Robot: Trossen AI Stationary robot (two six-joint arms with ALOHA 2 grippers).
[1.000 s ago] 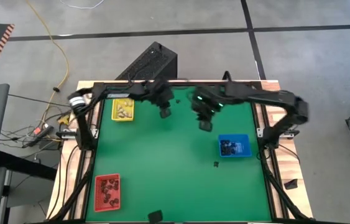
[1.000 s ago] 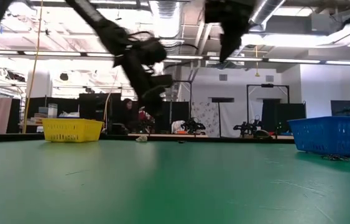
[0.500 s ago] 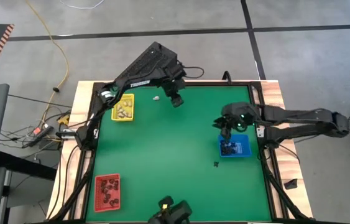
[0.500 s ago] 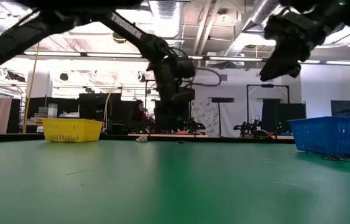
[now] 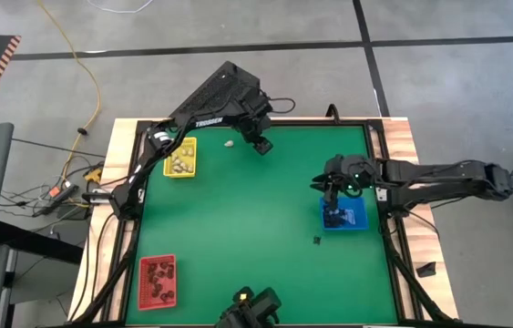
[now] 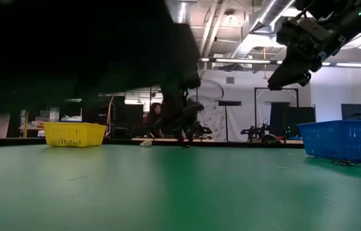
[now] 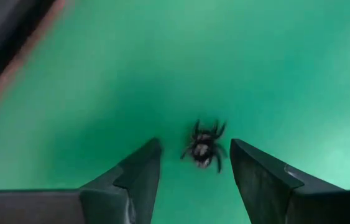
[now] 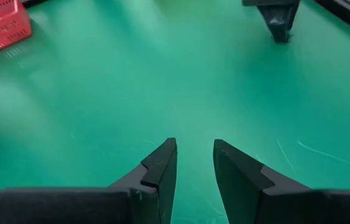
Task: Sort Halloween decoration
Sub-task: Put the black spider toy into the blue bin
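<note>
table: green felt-topped table with wooden rim (image 5: 238,228), both dark arms over it
left gripper: left gripper (image 7: 193,165) low over the mat at the far edge (image 5: 261,145); fingers (image 7: 134,177) part open, nothing gripped
right gripper: right gripper (image 8: 194,163) hanging above the far-left corner of the blue tray (image 5: 333,191); fingers (image 8: 162,165) a narrow gap apart, nothing between them
blue tray: blue rectangular plastic tray (image 5: 354,215) just under the right gripper, dark trinkets inside
yellow tray: yellow rectangular plastic tray (image 5: 180,158) well to the side of the left gripper, whitish trinkets (image 5: 179,163) inside
red tray: red rectangular plastic tray (image 5: 157,281) far from both grippers, dark trinkets inside
black spider: tiny black spider trinket (image 7: 204,147) on the mat, right between the left gripper's fingertips, just ahead of them, not touching
cream trinket: tiny whitish-cream trinket (image 5: 229,142) on the mat between the left gripper and the yellow tray
loose black trinket: tiny black trinket (image 5: 316,240) on the mat, near the blue tray, apart from the right gripper
</note>
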